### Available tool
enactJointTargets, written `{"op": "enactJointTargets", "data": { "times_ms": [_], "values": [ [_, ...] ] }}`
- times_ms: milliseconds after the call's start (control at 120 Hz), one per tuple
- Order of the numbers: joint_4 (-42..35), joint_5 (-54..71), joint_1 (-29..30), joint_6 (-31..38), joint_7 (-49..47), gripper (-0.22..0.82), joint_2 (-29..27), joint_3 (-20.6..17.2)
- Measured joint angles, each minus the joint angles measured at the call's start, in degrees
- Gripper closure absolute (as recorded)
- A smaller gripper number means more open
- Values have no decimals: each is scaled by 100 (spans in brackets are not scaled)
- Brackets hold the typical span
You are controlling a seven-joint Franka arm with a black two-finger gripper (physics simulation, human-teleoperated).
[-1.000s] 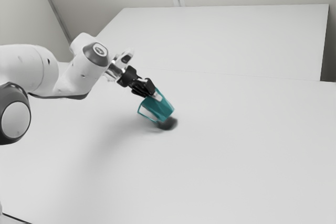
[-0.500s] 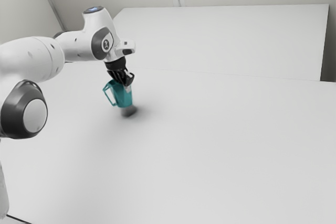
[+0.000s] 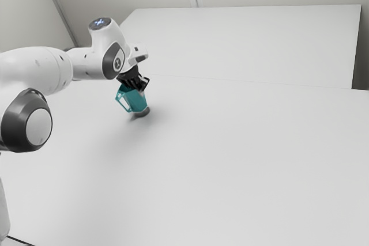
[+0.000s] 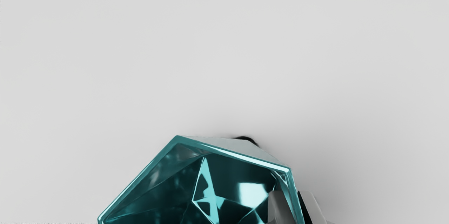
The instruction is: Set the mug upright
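The handle (image 3: 121,104) juts toward the exterior view's left. Next, the mug (image 3: 136,102) points mouth up, its long axis leaning, base toward that view's right, perhaps just touching the desk (image 3: 230,154). The jaws pinch its wall, one inside, one outside, likely so it can be levelled base-down.

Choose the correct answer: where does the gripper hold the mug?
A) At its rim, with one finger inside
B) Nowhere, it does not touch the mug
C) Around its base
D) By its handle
A: the gripper has one finger inside the mug and the other finger outside, with the mug's wall between them.
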Motion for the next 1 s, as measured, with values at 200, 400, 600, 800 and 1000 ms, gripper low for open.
{"op": "enactJointTargets", "data": {
  "times_ms": [200, 400, 600, 800, 1000],
  "values": [
    [-96, 60, 2, 114, -278, 77, 26, 3],
    [-115, 41, -4, 142, -409, 49, 86, 5],
    [-85, 35, -18, 149, -497, 19, 67, 7],
    [877, 213, -148, -465, -569, 8, -208, -44],
    [1371, 266, -166, -2280, -696, 3, -1057, -257]
  ]
}}
